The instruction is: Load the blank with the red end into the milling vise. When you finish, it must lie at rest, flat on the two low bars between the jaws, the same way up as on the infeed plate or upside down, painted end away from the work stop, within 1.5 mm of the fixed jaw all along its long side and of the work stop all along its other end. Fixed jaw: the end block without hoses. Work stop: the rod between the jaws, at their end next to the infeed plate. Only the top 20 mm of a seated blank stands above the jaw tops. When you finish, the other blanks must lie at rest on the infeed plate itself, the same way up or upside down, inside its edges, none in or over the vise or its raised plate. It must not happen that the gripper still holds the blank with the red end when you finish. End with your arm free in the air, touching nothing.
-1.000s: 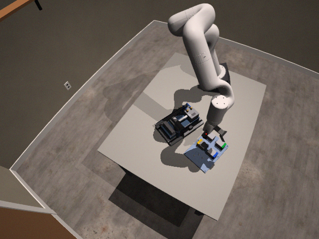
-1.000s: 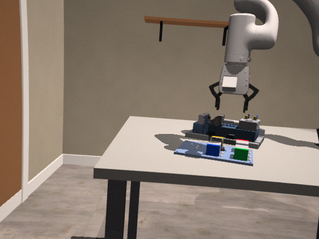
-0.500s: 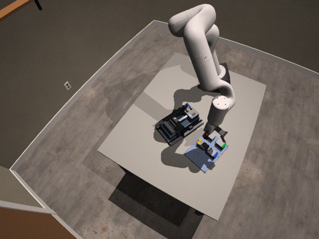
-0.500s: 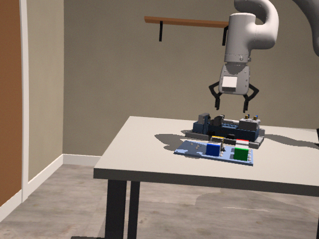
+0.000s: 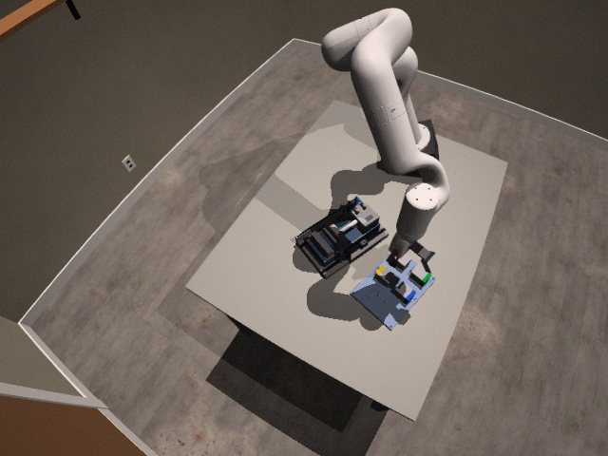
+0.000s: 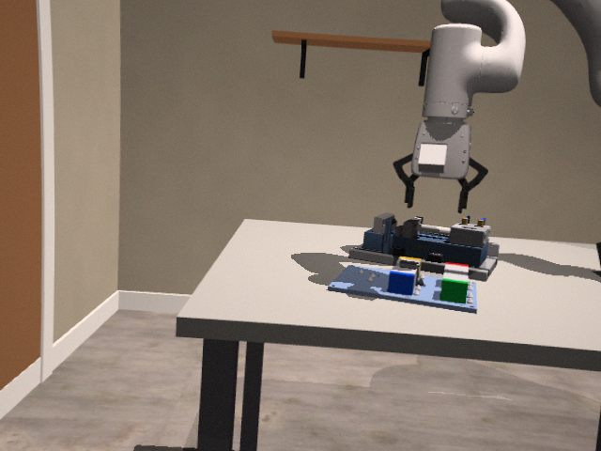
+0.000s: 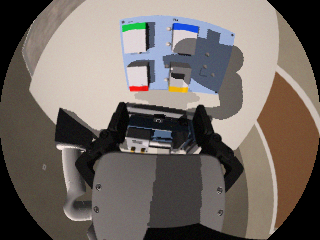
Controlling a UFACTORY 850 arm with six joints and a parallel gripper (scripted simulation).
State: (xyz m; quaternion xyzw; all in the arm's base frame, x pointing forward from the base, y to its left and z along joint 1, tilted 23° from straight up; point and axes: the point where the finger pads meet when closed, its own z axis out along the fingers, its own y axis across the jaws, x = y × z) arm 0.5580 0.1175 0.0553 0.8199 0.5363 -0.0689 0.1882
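The blank with the red end (image 6: 455, 268) lies on the blue infeed plate (image 6: 403, 289), at the plate's back right next to the vise. It shows in the wrist view (image 7: 138, 76) and from above (image 5: 394, 256). The milling vise (image 6: 426, 238) stands behind the plate, and nothing lies between its jaws. The block with the fittings (image 6: 468, 231) is on its right. My gripper (image 6: 435, 204) is open and empty. It hangs well above the vise's right half and the plate's back edge. In the wrist view my fingers frame the vise (image 7: 156, 135) far below.
Three other blanks lie on the infeed plate (image 7: 176, 56): green end (image 6: 454, 289), blue end (image 6: 402, 281) and yellow end (image 6: 408, 260). Small pegs stand on the plate around them. A wooden shelf (image 6: 349, 40) hangs on the wall behind.
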